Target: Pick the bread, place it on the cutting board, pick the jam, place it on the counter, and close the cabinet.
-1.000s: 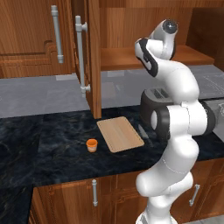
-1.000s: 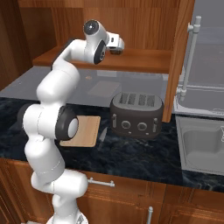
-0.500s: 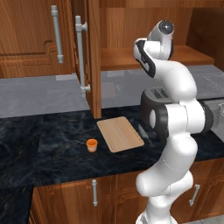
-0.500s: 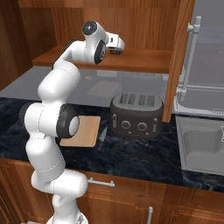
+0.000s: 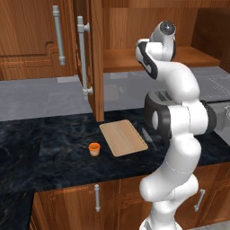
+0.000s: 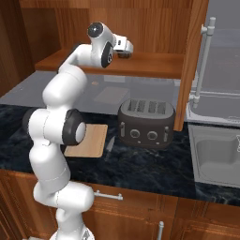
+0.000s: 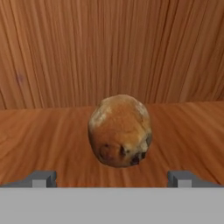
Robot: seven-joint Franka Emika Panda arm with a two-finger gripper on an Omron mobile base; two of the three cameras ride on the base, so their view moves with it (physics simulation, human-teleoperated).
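- The small round brown bread lump, mottled tan with dark specks (image 7: 120, 131), sits on the smooth reddish wooden shelf (image 6: 150, 65) inside the open cabinet, so its move to the board is not yet done.
- The flat light-tan wooden cutting board with rounded corners (image 5: 122, 137) lies bare on the surface, nothing on it.
- The tiny orange cup-shaped jam jar (image 5: 94, 148) already stands on the dark black-blue marbled stone surface (image 5: 49, 152), just beside the board's left edge and apart from it; that step looks finished, judging by where it rests.
- The reddish-brown panelled cabinet door with its long grey bar handle (image 5: 92, 58) stands swung open, so closing is left.
- The two-finger tool (image 7: 112, 178) is spread wide, its small grey fingertips (image 7: 40, 178) flanking the bread on either side, below its lower edge in view and holding nothing; whether they are far enough forward to close on it is hard to tell from the hand view.
- In the right base view the tool (image 6: 124, 46) reaches in above the shelf.
- A dark rounded toaster with slots on top (image 6: 146, 123) stands on the surface below the shelf, right of the board.
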